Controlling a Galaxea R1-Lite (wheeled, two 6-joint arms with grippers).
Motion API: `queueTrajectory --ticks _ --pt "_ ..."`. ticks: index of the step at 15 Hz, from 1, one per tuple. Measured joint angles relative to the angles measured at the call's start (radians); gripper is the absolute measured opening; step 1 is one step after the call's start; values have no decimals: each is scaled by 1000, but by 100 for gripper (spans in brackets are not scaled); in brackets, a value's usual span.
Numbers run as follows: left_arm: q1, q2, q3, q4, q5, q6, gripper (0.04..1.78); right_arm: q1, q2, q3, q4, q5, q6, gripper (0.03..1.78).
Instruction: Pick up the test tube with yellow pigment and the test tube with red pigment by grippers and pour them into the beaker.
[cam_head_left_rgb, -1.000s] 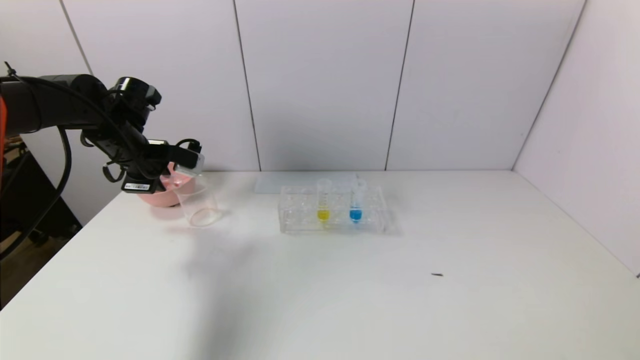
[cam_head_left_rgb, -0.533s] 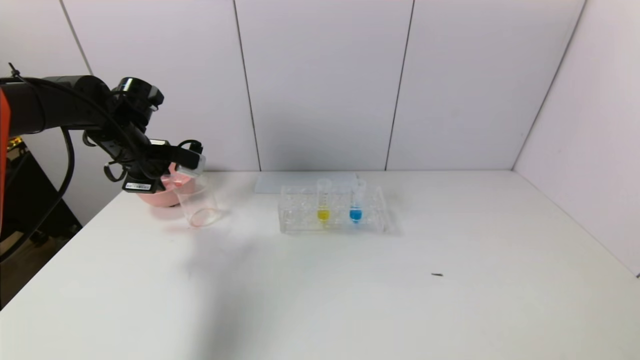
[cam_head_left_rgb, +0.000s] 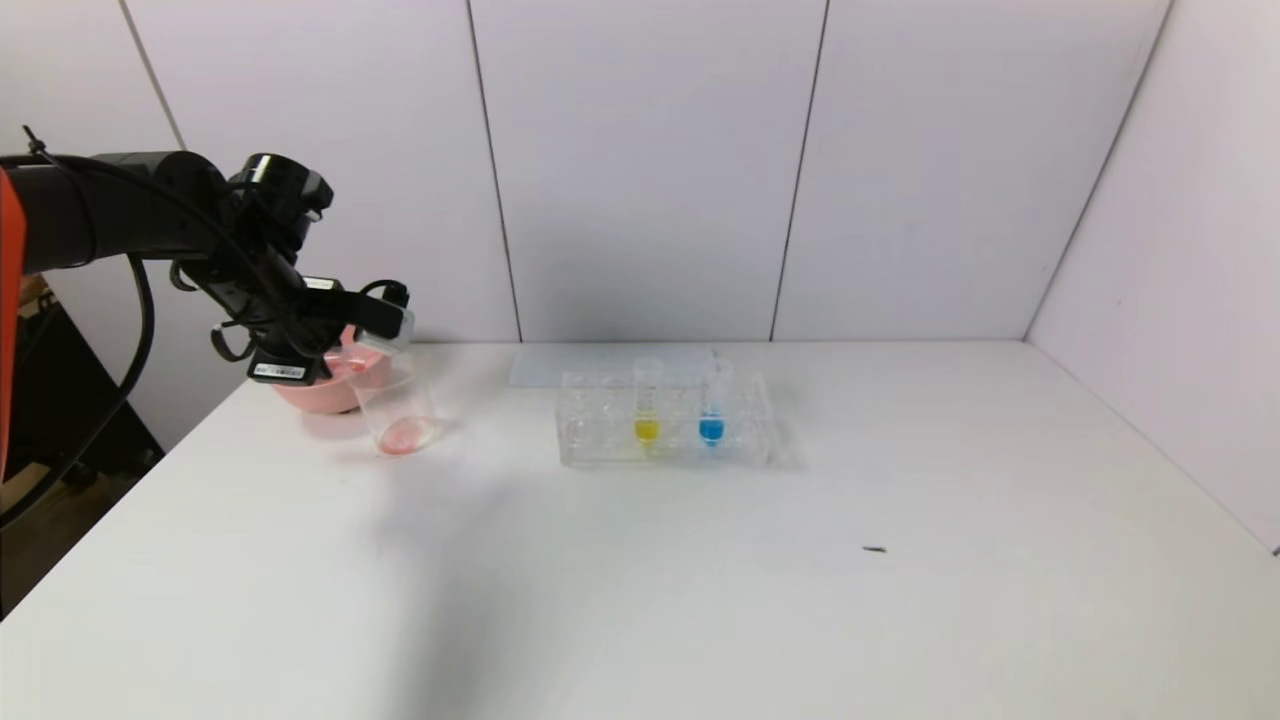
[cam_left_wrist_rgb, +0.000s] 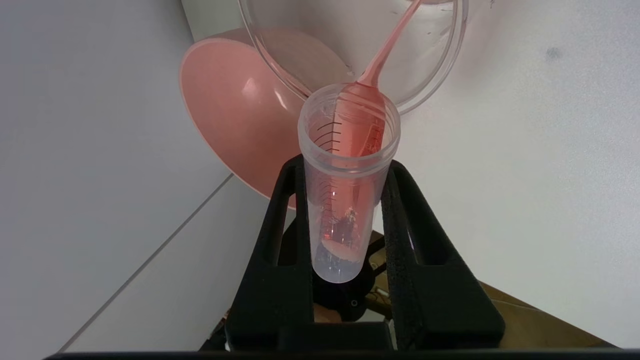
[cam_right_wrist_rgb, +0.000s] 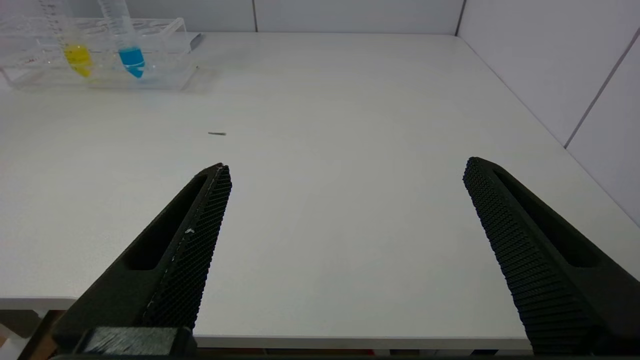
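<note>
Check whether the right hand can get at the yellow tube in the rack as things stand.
Probably yes: the right hand is open and holds nothing, and bare table lies between it and the yellow tube, upright beside the blue tube.

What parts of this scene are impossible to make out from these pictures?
- Head view: the pink bowl is mostly hidden behind the left gripper and the beaker.
- Left wrist view: the beaker's base is cut off by the picture's edge, so the poured amount is not visible there.
- Head view: the right gripper is out of frame.
- Head view: the dark speck on the table is too small to identify.
</note>
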Motion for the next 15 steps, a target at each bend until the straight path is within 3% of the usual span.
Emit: queueTrajectory --ticks 15 --pt "-13 -1 -4 -3 70 17 43 0 0 0 0 0 0 170"
